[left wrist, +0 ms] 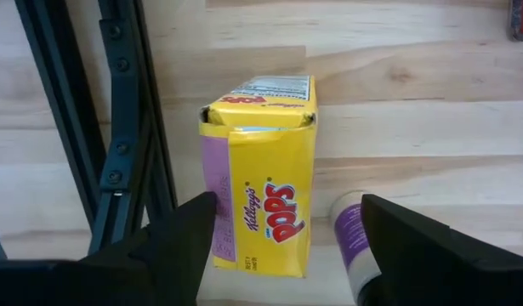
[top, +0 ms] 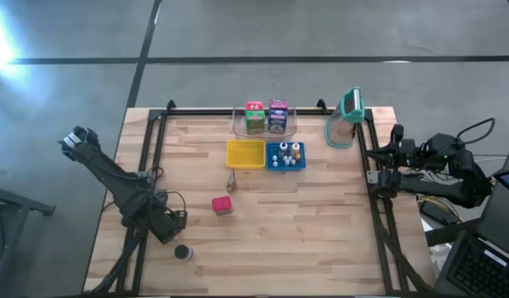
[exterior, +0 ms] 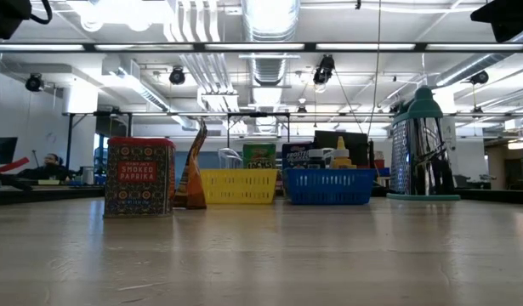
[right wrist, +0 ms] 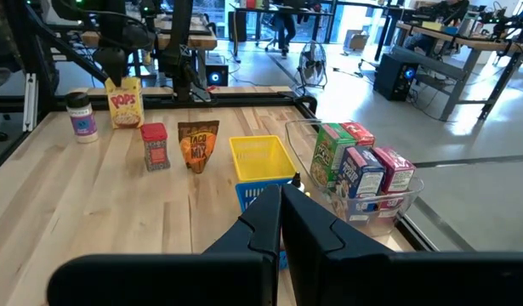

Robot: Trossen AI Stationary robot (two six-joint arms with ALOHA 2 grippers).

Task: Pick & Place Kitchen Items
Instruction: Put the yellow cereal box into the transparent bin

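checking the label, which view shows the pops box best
The left wrist view: the Pops box fills the frame between the open left end effector. The right wrist view shows it small; high and low views hide it.

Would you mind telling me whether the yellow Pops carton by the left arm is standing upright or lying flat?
Upright. The Pops carton stands on its base between the left end effector's open fingers, and also stands tall in the right wrist view.

The right gripper point(right wrist: 281, 223) is hanging over the table point(right wrist: 91, 212) with its fingers pressed together. Beyond it a yellow basket point(right wrist: 259, 159) is sitting beside a clear tray point(right wrist: 389, 204) of cartons point(right wrist: 360, 174). Towards the far edge a Pops box point(right wrist: 123, 104), a purple-labelled jar point(right wrist: 81, 116), a red tin point(right wrist: 155, 146) and a taco mix packet point(right wrist: 197, 145) are standing, with the left arm point(right wrist: 116, 38) reaching down above the Pops box.
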